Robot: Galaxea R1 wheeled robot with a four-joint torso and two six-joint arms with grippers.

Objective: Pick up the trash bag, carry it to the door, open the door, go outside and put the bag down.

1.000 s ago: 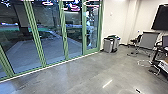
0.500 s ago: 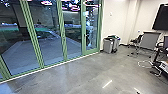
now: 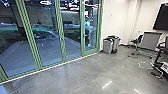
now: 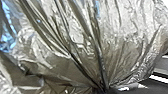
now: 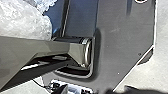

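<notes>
The room has a smooth grey floor [image 3: 75, 77] and a big glass wall [image 3: 51, 50] with green frames. At the far end of the glass there is a door [image 3: 91, 52], and it looks shut. Two grey bins [image 3: 108, 46] stand near it, by the white wall [image 3: 117, 22].

The trash bag [image 4: 120, 50] is up at the left hand [image 4: 102, 88]. That hand is pinching the top of the bag, where all the folds bunch up tight. I can't tell if the right hand is spread or pressed together.

Some things could go wrong from here. The bag is thin and shiny, so the bunched part could slip out or rip if the robot stops fast or the bag is heavy. It puffs out wide, so it could rub on the robot or catch on the green door frame. The door handle [image 3: 85, 35] is small, and a bad stop could leave it too far to reach. If the robot turns too close, it could bump the bins.
</notes>
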